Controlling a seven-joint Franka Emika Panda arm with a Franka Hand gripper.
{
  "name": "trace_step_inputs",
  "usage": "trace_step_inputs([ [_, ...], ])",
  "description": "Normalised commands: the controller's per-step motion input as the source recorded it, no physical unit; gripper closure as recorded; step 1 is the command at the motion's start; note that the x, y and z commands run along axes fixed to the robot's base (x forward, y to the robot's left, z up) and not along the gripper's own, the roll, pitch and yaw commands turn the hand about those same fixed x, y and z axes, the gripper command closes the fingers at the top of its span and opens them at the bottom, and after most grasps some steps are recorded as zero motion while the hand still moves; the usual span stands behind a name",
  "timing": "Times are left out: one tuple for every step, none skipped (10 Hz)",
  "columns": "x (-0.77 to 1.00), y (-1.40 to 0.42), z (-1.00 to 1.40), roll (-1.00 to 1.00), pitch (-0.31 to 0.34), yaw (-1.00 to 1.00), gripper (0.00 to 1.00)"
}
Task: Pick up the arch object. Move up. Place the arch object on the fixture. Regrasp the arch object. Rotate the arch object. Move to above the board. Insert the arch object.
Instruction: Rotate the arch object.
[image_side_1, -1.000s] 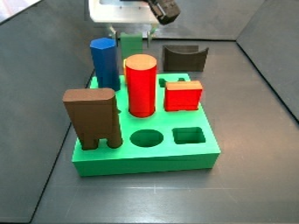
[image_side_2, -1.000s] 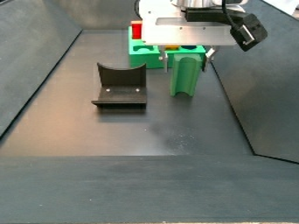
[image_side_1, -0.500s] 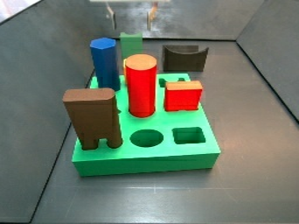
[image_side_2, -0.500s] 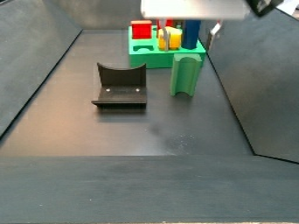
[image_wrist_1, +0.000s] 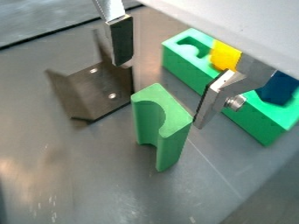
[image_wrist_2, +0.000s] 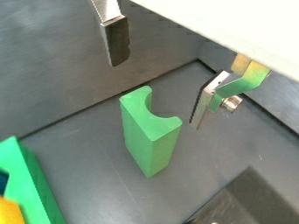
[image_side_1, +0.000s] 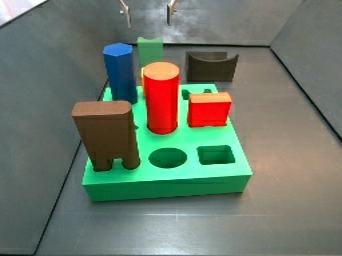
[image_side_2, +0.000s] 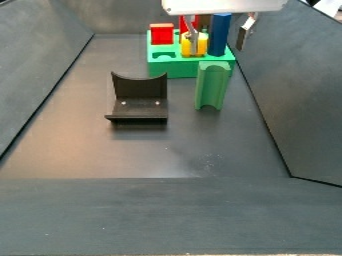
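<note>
The arch object (image_side_2: 214, 85) is a dull-green block standing on end on the dark floor, its notch facing sideways, beside the board (image_side_2: 167, 63) and to the right of the fixture (image_side_2: 135, 97). In a side view the arch object (image_side_1: 150, 50) peeks out behind the blue peg. My gripper (image_wrist_1: 167, 70) hangs open above it with nothing between the fingers, and both wrist views show the arch object (image_wrist_2: 149, 136) below the gap, untouched. In one side view only the fingertips of my gripper (image_side_1: 147, 8) (image_side_2: 217, 28) reach in at the top edge.
The board (image_side_1: 167, 176) carries a blue hexagonal peg (image_side_1: 119, 70), a red cylinder (image_side_1: 160, 97), a red cube (image_side_1: 209, 108) and a brown arch-shaped block (image_side_1: 107, 135); a round and a square hole show at its front. Sloping dark walls enclose the floor.
My gripper has risen from around the top of the arch object to near the upper edge of the side views. The arch object has stayed standing on the floor.
</note>
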Motion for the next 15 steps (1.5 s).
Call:
trace_step_inputs([
  [0.02,0.01,-0.01,0.00,0.004,1.00,0.00],
  [0.02,0.01,-0.01,0.00,0.004,1.00,0.00],
  [0.02,0.01,-0.01,0.00,0.004,1.00,0.00],
  [0.02,0.00,-0.01,0.00,0.004,1.00,0.00],
  [0.02,0.00,-0.01,0.00,0.004,1.00,0.00],
  [0.02,0.00,-0.01,0.00,0.005,1.00,0.00],
  [0.02,0.00,-0.01,0.00,0.005,1.00,0.00],
  [0.02,0.00,-0.01,0.00,0.005,1.00,0.00],
  [0.02,0.00,-0.01,0.00,0.005,1.00,0.00],
  [0.02,0.00,-0.01,0.00,0.005,1.00,0.00],
  [0.02,0.00,-0.01,0.00,0.005,1.00,0.00],
  [0.02,0.00,-0.01,0.00,0.005,1.00,0.00],
  [0.02,0.00,-0.01,0.00,0.006,1.00,0.00],
  [0.02,0.00,-0.01,0.00,0.006,1.00,0.00],
  [0.02,0.00,-0.01,0.00,0.006,1.00,0.00],
])
